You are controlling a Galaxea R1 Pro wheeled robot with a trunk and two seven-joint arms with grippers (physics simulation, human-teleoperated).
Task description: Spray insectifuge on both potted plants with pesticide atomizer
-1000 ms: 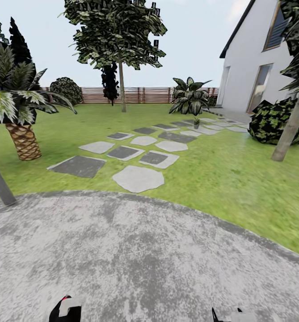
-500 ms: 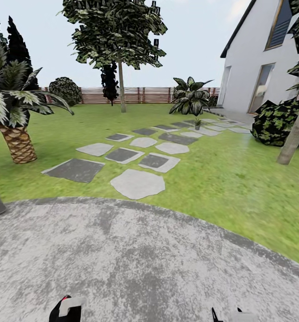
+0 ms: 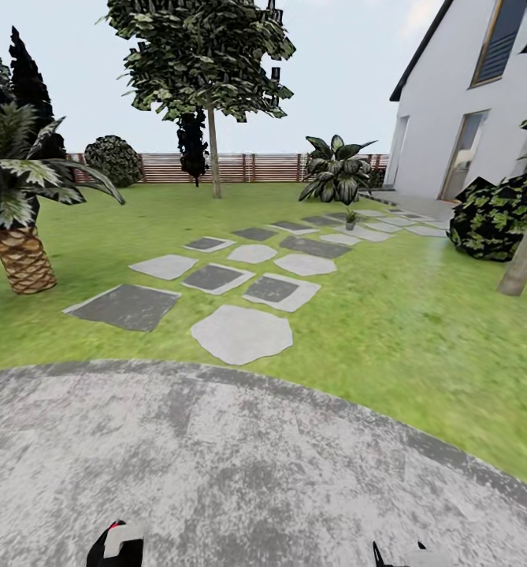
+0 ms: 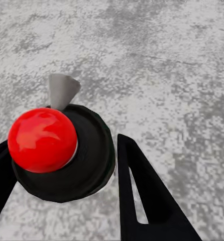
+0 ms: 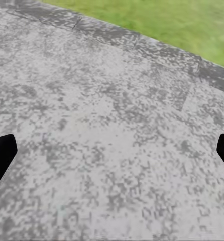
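Left pincer (image 4: 67,201): black fingers closed around the pesticide atomizer, holding it; between them sit its red top, black body and grey nozzle. Right pincer (image 5: 112,155): only the two black fingertips show, at opposite edges, so wide apart and empty over the grey paved patio (image 5: 107,130). In the head view both arms just peek in at the near edge.

The pesticide atomizer is in the left pincer. Judgement: a slim plastic spray bottle should be light, stiff and smooth, a bit slippery; grip the body below the trigger head and keep it upright.

Potted plants: one tiny plant in a pot (image 3: 350,218) far along the stepping stones (image 3: 239,335), too small to identify; the second isn't identifiable.

Surface: flat speckled patio underfoot, then lawn (image 3: 421,331) beyond its curved edge, stones running far-right toward the house (image 3: 452,118).

Room: plenty. Palm (image 3: 15,205) on the left, tree (image 3: 213,94) far centre, big leafy plant (image 3: 335,169) beyond the stones, dark bush (image 3: 499,216) and trunk on the right, slatted fence (image 3: 247,167) at the back.
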